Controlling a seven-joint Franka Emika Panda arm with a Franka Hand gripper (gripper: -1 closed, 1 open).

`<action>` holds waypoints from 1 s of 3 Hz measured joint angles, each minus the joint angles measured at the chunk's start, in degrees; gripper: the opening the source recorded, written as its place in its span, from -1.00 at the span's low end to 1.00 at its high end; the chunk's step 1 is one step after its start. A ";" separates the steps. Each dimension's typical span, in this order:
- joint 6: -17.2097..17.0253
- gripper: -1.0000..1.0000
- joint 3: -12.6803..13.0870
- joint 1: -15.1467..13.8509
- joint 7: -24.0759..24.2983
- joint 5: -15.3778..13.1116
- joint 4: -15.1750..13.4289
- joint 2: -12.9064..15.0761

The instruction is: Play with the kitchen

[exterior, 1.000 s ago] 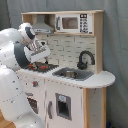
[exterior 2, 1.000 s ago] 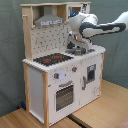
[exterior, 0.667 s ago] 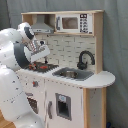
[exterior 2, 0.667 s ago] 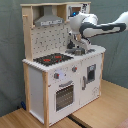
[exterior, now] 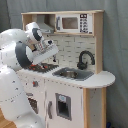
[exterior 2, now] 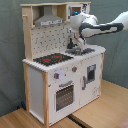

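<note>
In the second exterior view the kitchen fills the left and centre of the frame, with the hob at centre left and the sink to the right of it. The arm comes in from the upper right, and its gripper hangs low between hob and sink, nearer the sink. The gripper is fully open and holds nothing. The next move probably goes sideways.
</note>
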 joint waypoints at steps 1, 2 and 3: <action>3.98 1.00 -0.03 -0.87 3.74 0.03 -2.11 0.27; 7.46 1.00 -0.70 -1.31 8.09 0.03 -3.92 0.57; 9.55 1.00 -3.24 -1.31 12.77 0.03 -4.78 0.61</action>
